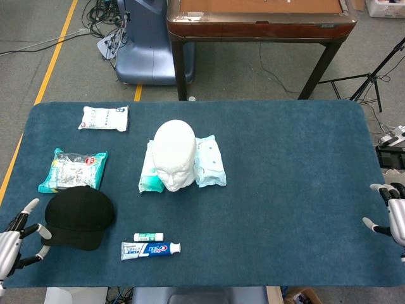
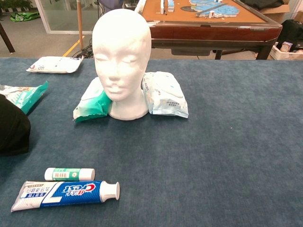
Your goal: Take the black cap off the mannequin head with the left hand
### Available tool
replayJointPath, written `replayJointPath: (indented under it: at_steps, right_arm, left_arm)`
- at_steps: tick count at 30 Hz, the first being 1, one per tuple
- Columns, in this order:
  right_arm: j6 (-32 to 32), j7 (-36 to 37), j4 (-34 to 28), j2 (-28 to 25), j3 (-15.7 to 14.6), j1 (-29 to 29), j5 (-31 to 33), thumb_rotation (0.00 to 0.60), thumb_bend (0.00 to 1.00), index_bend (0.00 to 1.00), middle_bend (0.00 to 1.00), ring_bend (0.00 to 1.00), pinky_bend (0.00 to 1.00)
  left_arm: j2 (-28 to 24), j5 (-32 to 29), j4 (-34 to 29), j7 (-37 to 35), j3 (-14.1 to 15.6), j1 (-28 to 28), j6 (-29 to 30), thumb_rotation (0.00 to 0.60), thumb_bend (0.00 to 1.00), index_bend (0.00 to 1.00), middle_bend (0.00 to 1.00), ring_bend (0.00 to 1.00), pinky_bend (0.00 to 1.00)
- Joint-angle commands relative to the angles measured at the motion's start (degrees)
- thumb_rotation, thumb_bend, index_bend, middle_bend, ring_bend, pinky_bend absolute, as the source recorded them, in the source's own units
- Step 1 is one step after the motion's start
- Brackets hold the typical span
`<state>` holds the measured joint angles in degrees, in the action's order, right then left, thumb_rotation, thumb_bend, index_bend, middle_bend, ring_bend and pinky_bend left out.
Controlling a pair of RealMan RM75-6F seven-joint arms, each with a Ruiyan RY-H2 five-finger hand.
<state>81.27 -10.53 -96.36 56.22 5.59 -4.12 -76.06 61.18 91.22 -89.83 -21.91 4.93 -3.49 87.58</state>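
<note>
The white mannequin head (image 1: 174,154) stands bare in the middle of the blue table; the chest view shows it upright (image 2: 122,61). The black cap (image 1: 79,216) is at the table's front left, and only its edge shows at the left border of the chest view (image 2: 12,132). My left hand (image 1: 16,239) is at the front-left corner, its thumb on the cap's brim edge and the other fingers spread. My right hand (image 1: 393,221) hovers at the table's right edge with its fingers apart and holds nothing.
A toothpaste tube (image 1: 150,249) and a small tube (image 1: 149,237) lie just right of the cap. Wipe packs (image 1: 210,161) flank the mannequin head. A green pack (image 1: 73,168) and a white pack (image 1: 104,118) lie at the left. A wooden table (image 1: 259,19) stands behind.
</note>
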Motion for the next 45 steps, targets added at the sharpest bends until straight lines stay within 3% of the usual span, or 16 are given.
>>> replayJointPath:
  at_steps: [1, 16, 23, 28, 30, 37, 45]
  right_arm:
    - [0.1, 0.1, 0.0, 0.0, 0.0, 0.0, 0.0, 0.600, 0.00, 0.29, 0.32, 0.19, 0.38]
    - [0.1, 0.3, 0.1, -0.1, -0.1, 0.0, -0.2, 0.600, 0.00, 0.29, 0.32, 0.19, 0.38]
    - [0.0, 0.2, 0.0, 0.0, -0.1, 0.0, -0.1, 0.600, 0.00, 0.29, 0.32, 0.19, 0.38]
    - [0.0, 0.3, 0.1, -0.1, -0.1, 0.0, -0.1, 0.600, 0.00, 0.29, 0.32, 0.19, 0.38]
    - [0.0, 0.4, 0.1, -0.1, -0.1, 0.0, -0.1, 0.600, 0.00, 0.29, 0.32, 0.19, 0.38]
    - [-0.1, 0.3, 0.1, -0.1, -0.1, -0.1, -0.1, 0.600, 0.00, 0.29, 0.32, 0.19, 0.38]
    - [-0.2, 0.2, 0.1, -0.1, -0.2, -0.1, -0.1, 0.600, 0.00, 0.29, 0.32, 0.19, 0.38]
  left_arm:
    - [-2.9, 0.0, -2.6, 3.2, 1.4, -0.5, -2.9, 0.600, 0.35, 0.60, 0.00, 0.00, 0.08]
    - [-11.8, -3.7, -10.4, 11.2, 3.1, -0.3, -8.6, 0.600, 0.35, 0.54, 0.00, 0.00, 0.07]
    - [-13.1, -4.5, -11.0, 11.7, 3.0, -0.1, -9.7, 0.600, 0.35, 0.33, 0.00, 0.00, 0.06]
    - [-12.7, -5.8, -10.8, 13.1, 2.3, 0.2, -9.7, 0.600, 0.33, 0.05, 0.00, 0.00, 0.06]
    - [-12.4, -6.6, -10.7, 14.0, 1.8, 0.5, -9.3, 0.600, 0.29, 0.00, 0.00, 0.00, 0.06]
    - [-10.7, -9.5, -10.0, 18.5, 0.0, 1.8, -6.9, 0.600, 0.14, 0.00, 0.00, 0.00, 0.06]
    - [-10.7, -12.4, -10.3, 22.4, -0.9, 2.4, -7.0, 0.600, 0.11, 0.00, 0.00, 0.00, 0.06]
